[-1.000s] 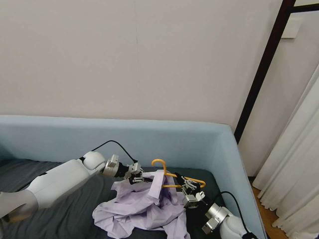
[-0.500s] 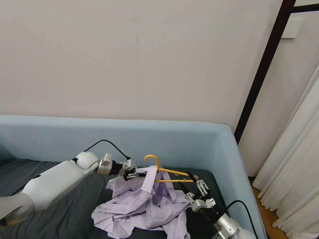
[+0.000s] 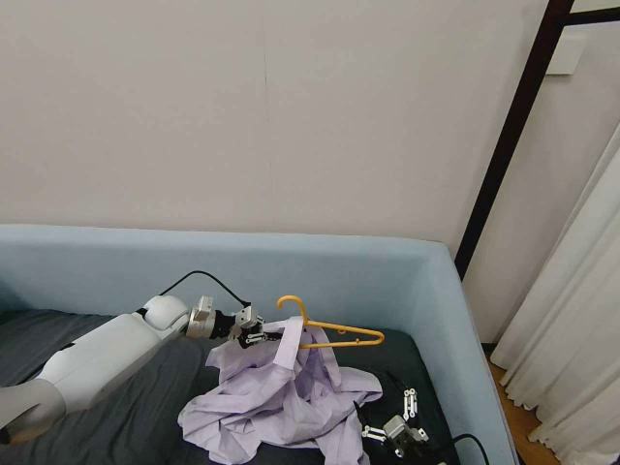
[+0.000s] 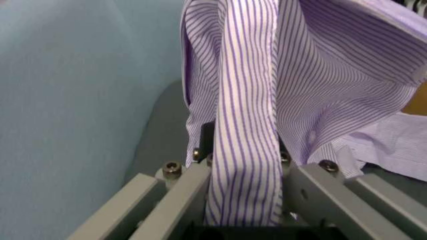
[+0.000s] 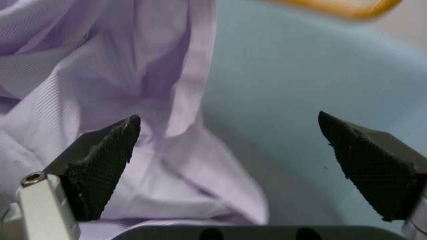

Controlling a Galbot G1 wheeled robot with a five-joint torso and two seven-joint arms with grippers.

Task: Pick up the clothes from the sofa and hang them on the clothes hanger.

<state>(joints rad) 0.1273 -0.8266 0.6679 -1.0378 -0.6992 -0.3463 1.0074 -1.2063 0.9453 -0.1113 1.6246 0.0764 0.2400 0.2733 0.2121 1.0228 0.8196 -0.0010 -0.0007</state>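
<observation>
- The left gripper point(image 3: 250, 329) reaches in from the left over the sofa seat; its fingers are pressed together on a band of the purple-striped shirt point(image 3: 281, 397), and the left wrist view shows that band point(image 4: 243, 125) running straight down between the two grey fingers point(image 4: 183, 187).
- The shirt hangs from that grip and falls into a crumpled heap on the dark seat cushion point(image 3: 126, 407); the heap lies toward the right end of the seat, its right edge near the sofa's right arm point(image 3: 441, 320).
- The yellow hanger point(image 3: 334, 335) is lifted above the heap, hook upward, just beside the left gripper; a strip of shirt is draped over its neck; its right shoulder juts out bare to the right, in front of the light blue backrest point(image 3: 116, 266) and short of the right arm.
- The right gripper point(image 3: 392, 418) sits low at the near right corner of the seat, just beside the heap's right edge and apart from the hanger; its fingers are spread and hold nothing.
- In the right wrist view the two black pads point(image 5: 100, 160) stand wide apart, with folds of shirt point(image 5: 100, 75) ahead on one side, blue sofa wall point(image 5: 300, 85) on the other, and the hanger's end point(image 5: 340, 7) at the frame edge.
- Bare cushion stretches away to the left beneath the left arm; the pale wall point(image 3: 291, 116) rises behind the backrest.
</observation>
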